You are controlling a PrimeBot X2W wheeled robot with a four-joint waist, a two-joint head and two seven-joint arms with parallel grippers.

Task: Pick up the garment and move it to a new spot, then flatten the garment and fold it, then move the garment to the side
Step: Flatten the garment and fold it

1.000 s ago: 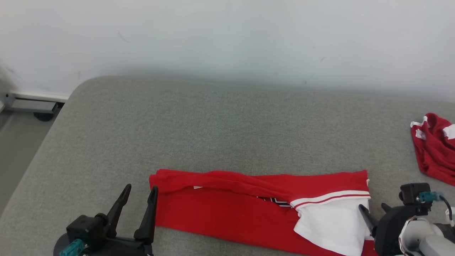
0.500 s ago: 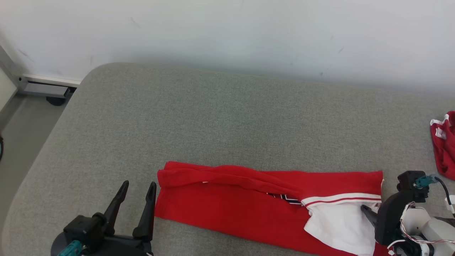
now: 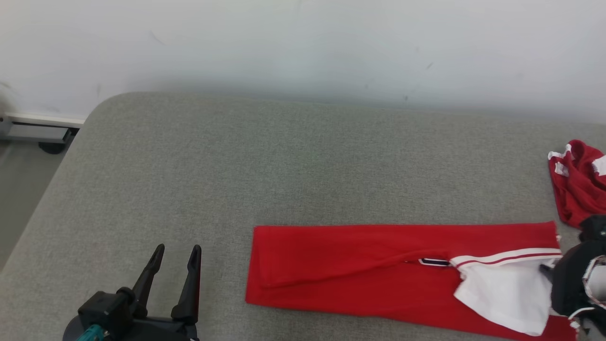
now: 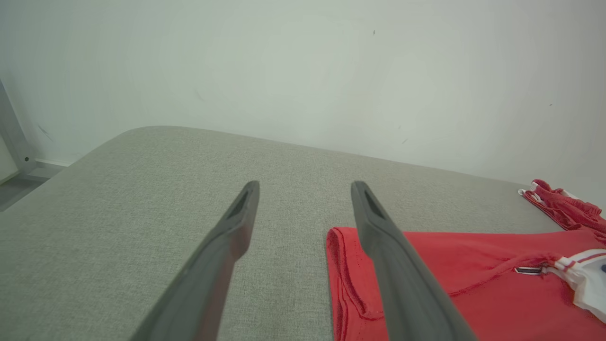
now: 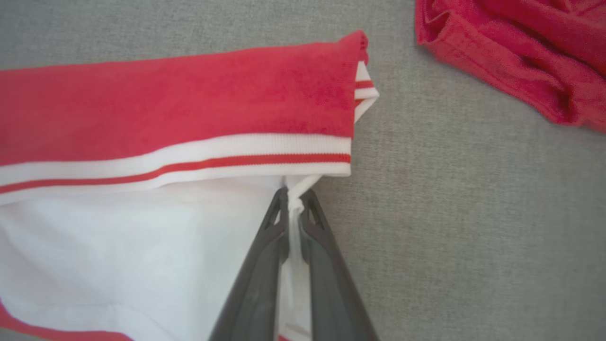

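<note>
Garment (image 3: 350, 251) lies lengthwise left to right, white end rightward; right gripper (image 5: 295, 195) pinches its white edge; left gripper (image 3: 177, 248) gapes.

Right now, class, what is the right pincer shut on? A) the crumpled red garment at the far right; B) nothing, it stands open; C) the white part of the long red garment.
C: the right wrist view shows the right pincer closed on a white fold of the long red garment.

Behind and left of the red garment (image 3: 360, 265) the table (image 3: 284, 156) lies open up to the wall (image 3: 303, 42); a crumpled red cloth (image 3: 575, 182) sits near its far right corner.
</note>
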